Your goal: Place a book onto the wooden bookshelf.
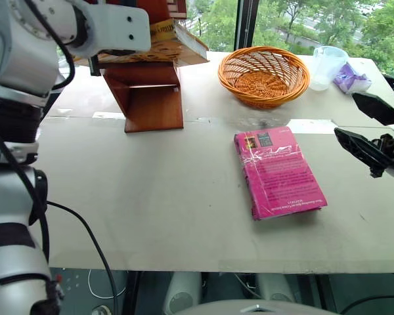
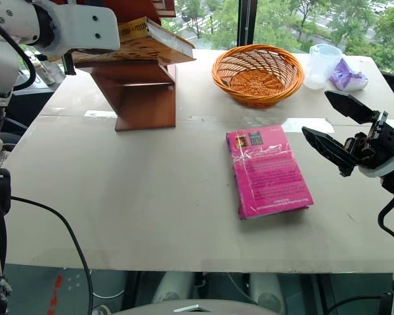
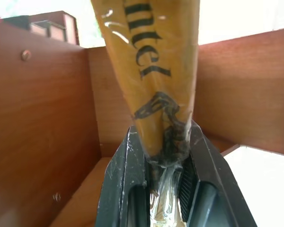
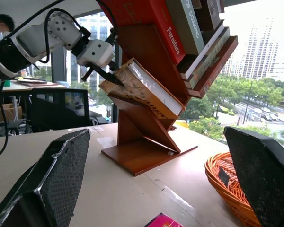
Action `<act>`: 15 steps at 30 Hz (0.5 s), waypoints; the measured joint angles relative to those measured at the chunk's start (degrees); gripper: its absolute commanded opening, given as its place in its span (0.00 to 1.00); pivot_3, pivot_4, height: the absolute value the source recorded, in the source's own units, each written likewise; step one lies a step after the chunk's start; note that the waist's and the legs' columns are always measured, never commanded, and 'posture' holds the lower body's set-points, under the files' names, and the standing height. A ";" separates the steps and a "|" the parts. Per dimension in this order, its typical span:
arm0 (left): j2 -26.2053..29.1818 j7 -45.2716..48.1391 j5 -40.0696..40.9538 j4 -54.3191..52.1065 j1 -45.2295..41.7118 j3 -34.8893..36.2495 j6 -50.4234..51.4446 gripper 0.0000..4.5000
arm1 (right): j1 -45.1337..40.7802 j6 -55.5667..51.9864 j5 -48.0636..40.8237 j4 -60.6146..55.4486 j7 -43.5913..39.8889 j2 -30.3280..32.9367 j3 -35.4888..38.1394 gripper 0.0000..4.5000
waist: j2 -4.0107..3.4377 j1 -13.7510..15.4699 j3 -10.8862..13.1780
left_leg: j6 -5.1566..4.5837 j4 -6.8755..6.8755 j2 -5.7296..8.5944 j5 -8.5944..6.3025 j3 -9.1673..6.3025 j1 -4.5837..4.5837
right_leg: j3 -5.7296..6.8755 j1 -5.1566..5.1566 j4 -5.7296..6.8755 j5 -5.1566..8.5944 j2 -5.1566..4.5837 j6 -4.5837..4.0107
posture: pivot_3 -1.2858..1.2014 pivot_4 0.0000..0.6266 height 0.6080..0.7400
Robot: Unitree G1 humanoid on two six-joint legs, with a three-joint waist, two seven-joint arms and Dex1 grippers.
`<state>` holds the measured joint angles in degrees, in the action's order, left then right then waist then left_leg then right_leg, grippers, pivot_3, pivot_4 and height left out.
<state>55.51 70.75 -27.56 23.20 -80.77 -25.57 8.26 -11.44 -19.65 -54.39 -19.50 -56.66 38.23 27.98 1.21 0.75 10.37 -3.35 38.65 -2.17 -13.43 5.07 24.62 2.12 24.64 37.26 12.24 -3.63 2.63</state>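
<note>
The left gripper (image 3: 166, 156) is clamping its two black fingers (image 3: 123, 179) on one end of the thick yellow-gold book (image 2: 141, 41) with black cover lettering and a glossy plastic wrap, and it is holding that book in a slanted compartment of the reddish-brown polished wooden bookshelf (image 1: 148, 92), where the book is lying against the slanted board. In the right wrist view the book is sitting low in the shelf unit, beneath a row of other leaning books, a red book (image 4: 146, 19) among them. The bookshelf is standing at the far left of the pale grey table (image 2: 131, 197). The right gripper (image 2: 338, 128) is hovering over the table's right edge with its fingers spread wide apart and nothing between them. A bright pink paperback book (image 1: 278, 172) is lying flat on the table just beside that gripper, well apart from the bookshelf. Behind it, an orange wicker basket (image 1: 264, 73) is sitting near the far edge, with a clear plastic cup (image 1: 328, 65) and a crumpled purple wrapper (image 1: 351, 79) to its right.
</note>
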 measured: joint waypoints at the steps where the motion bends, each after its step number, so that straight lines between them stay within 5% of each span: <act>1: -1.24 -0.14 -1.16 2.98 -1.61 -0.97 -1.42 0.04 | 0.40 0.07 0.03 -0.17 0.29 -0.03 0.08 1.00 | -0.05 0.04 -0.03 | 0.01 0.02 0.00 0.01 0.01 -0.09 | -0.02 0.00 0.18 0.01 0.00 0.00 | 0.52 0.24 0.95; 5: -5.80 -1.69 -5.23 15.47 -7.13 -4.22 -6.14 0.04 | 2.78 0.02 0.05 -2.57 1.52 -0.22 0.22 1.00 | -0.31 -0.05 -0.17 | 0.05 0.07 -0.01 0.03 0.00 -0.38 | -0.23 -0.02 0.61 0.17 0.04 -0.23 | 0.52 0.24 0.95; 6: -6.60 -2.00 -5.61 17.72 -7.86 -4.26 -6.59 0.26 | 3.42 0.00 -0.03 -3.14 1.78 -0.22 0.28 1.00 | -0.35 -0.12 -0.19 | 0.05 0.07 -0.02 0.03 0.00 -0.57 | -0.30 -0.12 0.67 0.17 0.07 -0.25 | 0.52 0.24 0.95; 7: -6.99 -2.31 -5.62 19.29 -8.24 -4.17 -6.87 0.31 | 3.79 -0.01 -0.11 -3.40 2.02 -0.21 0.31 1.00 | -0.37 -0.21 -0.20 | 0.06 0.07 -0.05 0.03 0.00 -0.68 | -0.38 -0.17 0.69 0.15 0.09 -0.29 | 0.52 0.24 0.95; 10: -8.08 -3.94 -5.94 25.23 -8.09 -4.11 -7.04 0.67 | 4.46 -0.04 -0.34 -4.47 2.56 -0.19 0.67 1.00 | -0.32 -0.92 -0.13 | 0.06 0.07 -0.11 0.03 -0.11 -0.70 | -0.45 -0.16 0.68 0.07 0.17 -0.42 | 0.52 0.24 0.95; 15: -6.73 -1.19 -0.27 21.74 -6.77 2.26 -5.33 0.99 | 4.68 -0.25 -1.21 -4.77 3.34 0.98 1.72 1.00 | -0.16 -1.18 -0.05 | 0.07 0.43 -0.13 0.04 -0.15 0.49 | -0.44 0.68 0.64 -0.15 0.13 -0.28 | 0.52 0.24 0.95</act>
<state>48.79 69.56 -27.83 44.94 -87.53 -23.31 2.93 -6.75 -19.91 -55.59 -24.28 -53.32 39.20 29.70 1.04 -0.43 10.32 -3.28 39.08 -2.29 -13.39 4.92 25.11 1.68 25.32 37.90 12.09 -3.50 2.35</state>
